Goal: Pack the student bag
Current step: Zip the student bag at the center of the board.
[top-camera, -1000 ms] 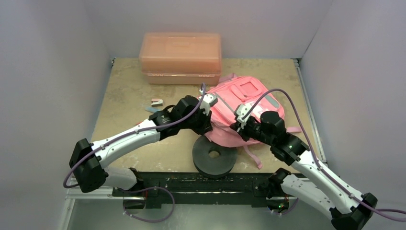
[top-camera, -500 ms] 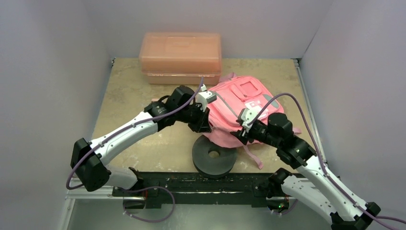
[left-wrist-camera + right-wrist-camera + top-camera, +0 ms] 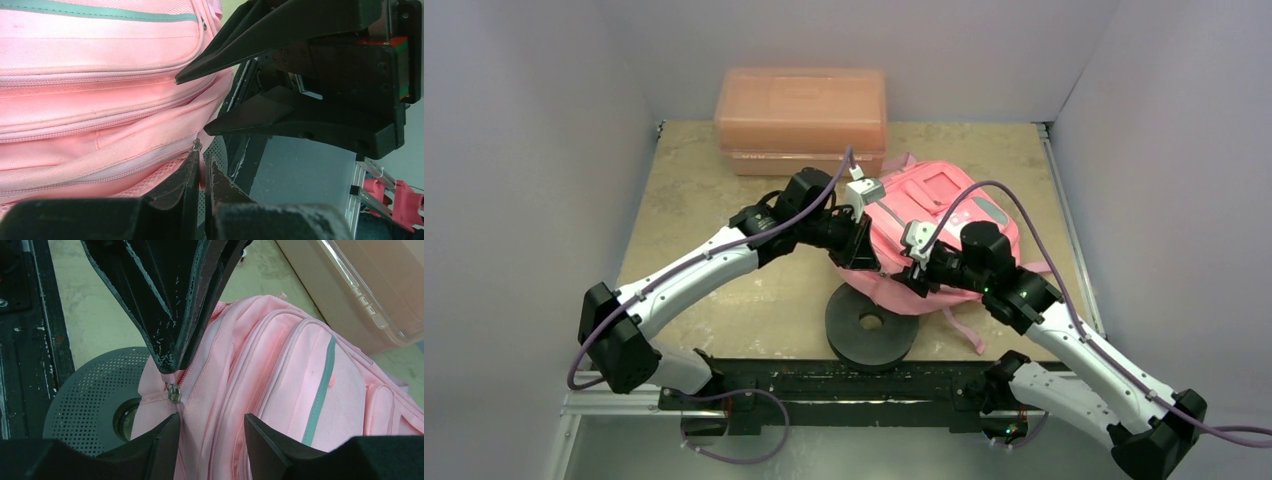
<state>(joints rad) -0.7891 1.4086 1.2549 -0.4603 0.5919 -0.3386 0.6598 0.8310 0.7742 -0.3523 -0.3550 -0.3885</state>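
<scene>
Student bag lying right of bench centre, overlapping black disc at near edge, left gripper pinching its zip pull, right gripper hovering alongside, jaws half apart and empty, unzipping apparently underway, packing proper appearing not yet begun

Student bag: soft, matt pink woven cloth with a smooth grey trim band and a small shiny metal zip pull; far-left box: smooth, translucent salmon plastic with a slight gloss. Near disc: dull dark grey, finely perforated; table: matt, mottled beige, stone-like. Left gripper: matt black plastic, scuffed with pale flecks.
</scene>
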